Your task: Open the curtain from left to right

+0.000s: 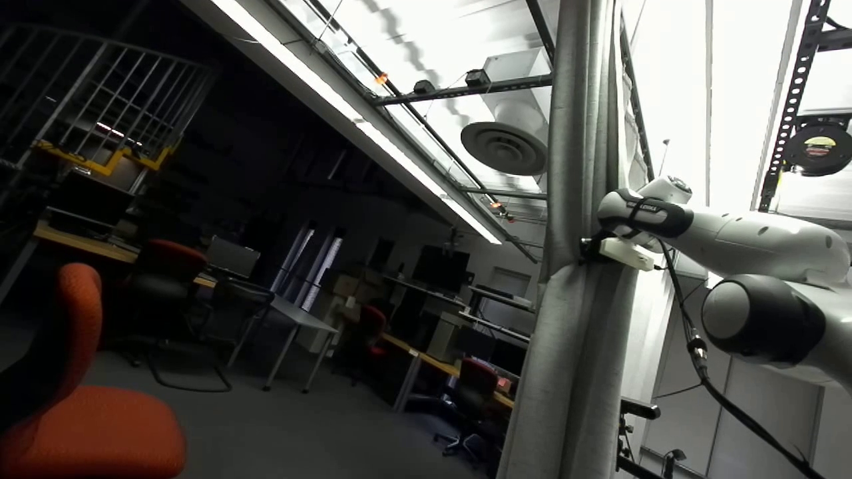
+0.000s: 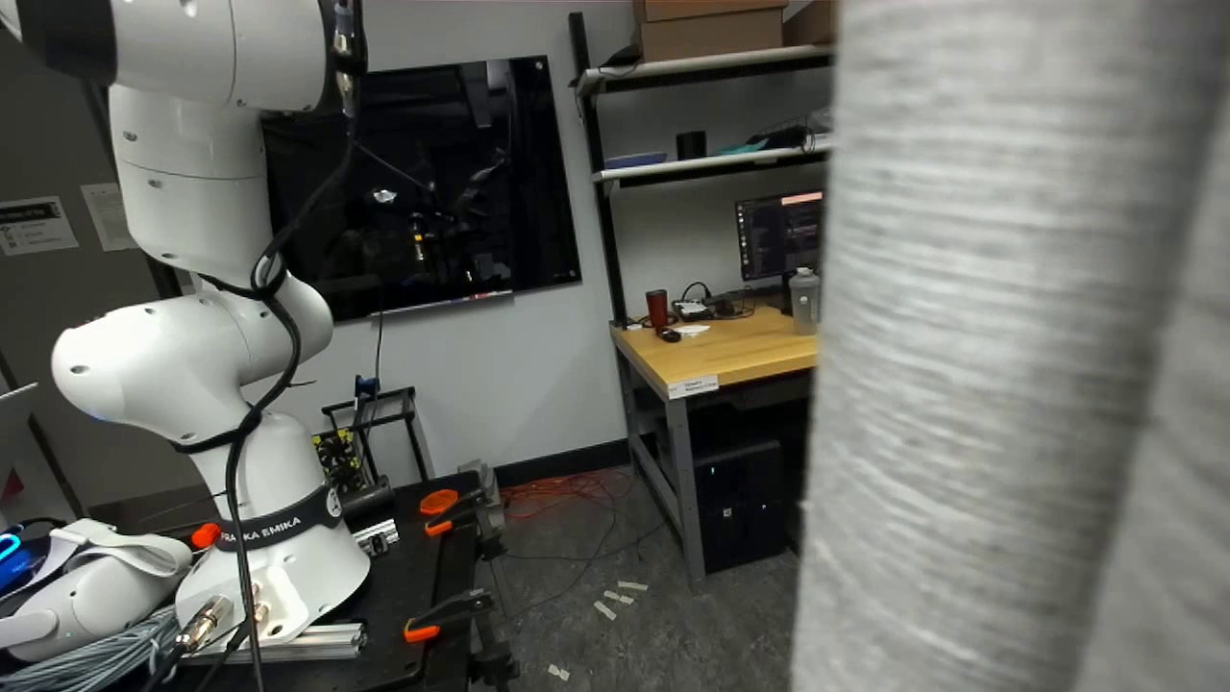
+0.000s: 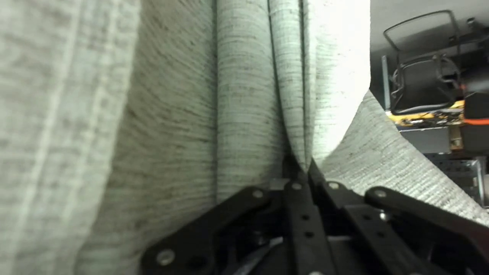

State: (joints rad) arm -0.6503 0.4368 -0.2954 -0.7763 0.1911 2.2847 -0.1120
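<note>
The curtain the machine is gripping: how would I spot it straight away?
In an exterior view, find the white robot arm on the right. At its left end, the black gripper is shut on the curtain, a tall column of grey fabric. Unlike the flat pale panels below the arm, it hangs in long vertical folds, pinched in at the gripper.

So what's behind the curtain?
In an exterior view, parts of a wood-topped desk, a computer monitor and a shelving rack peek out from behind the curtain. The rest is covered, so I can't see what else is there.
</note>
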